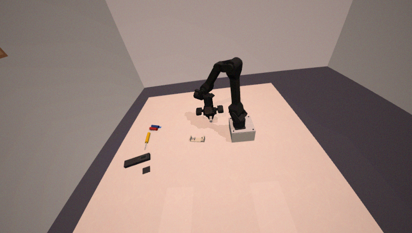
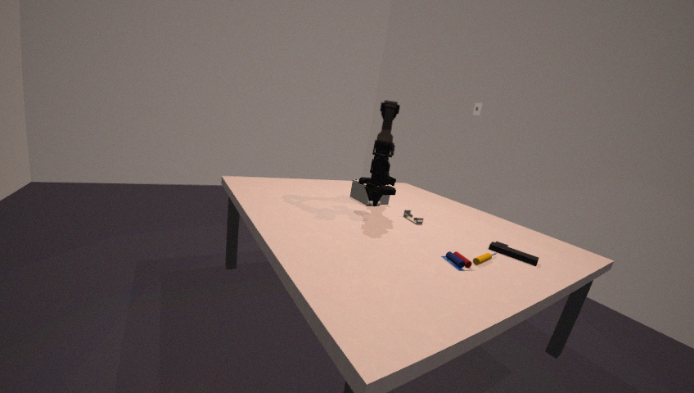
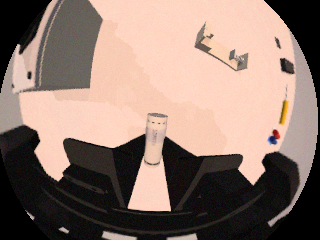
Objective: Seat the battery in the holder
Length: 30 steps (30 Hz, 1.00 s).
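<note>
White battery (image 1: 210,119) (image 2: 373,203) (image 3: 155,139) between jaws (image 1: 210,118) (image 2: 373,203), lettering illegible

The black, wedge-fingered jaws are closed on a white cylindrical battery with small dark print (image 3: 156,132). Taking as landmark the pale, open-topped battery holder with grey upright ends (image 3: 220,52), which sits on the pale pink bench (image 3: 150,45), the battery is below and left of it, well apart. Left of the holder stands a grey boxy base (image 3: 70,50). To its right are a yellow-handled screwdriver (image 3: 284,112) and small red (image 3: 276,134) and blue (image 3: 273,140) cylinders.
</note>
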Each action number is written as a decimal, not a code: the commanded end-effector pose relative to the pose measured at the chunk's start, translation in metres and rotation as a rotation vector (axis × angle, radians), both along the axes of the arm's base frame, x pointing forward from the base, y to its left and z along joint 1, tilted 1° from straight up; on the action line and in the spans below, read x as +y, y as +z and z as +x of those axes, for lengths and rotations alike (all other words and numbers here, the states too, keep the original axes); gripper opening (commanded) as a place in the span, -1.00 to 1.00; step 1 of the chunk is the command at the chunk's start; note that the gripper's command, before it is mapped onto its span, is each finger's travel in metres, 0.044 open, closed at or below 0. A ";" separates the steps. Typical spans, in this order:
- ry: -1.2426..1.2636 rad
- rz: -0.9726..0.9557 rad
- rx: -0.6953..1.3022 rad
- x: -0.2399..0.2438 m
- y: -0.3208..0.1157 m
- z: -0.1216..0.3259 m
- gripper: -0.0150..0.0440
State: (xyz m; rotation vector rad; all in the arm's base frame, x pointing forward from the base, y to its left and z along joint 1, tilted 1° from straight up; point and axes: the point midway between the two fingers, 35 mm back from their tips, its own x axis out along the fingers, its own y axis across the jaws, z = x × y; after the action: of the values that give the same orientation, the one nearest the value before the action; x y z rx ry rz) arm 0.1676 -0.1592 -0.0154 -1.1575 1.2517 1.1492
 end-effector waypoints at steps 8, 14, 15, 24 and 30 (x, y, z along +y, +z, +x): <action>-0.153 -0.008 -0.004 0.008 0.017 0.014 -0.26; -0.353 -0.013 -0.004 0.022 0.020 0.032 -0.26; -0.388 -0.013 -0.005 0.025 0.021 0.034 -0.26; -0.708 -0.008 -0.014 0.048 0.026 0.058 -0.26; -0.916 -0.004 -0.018 0.065 0.029 0.071 -0.26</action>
State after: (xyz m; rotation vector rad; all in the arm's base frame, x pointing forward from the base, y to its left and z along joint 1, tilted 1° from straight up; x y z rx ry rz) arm 0.2330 -0.1004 0.0115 -0.5225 1.5109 0.4963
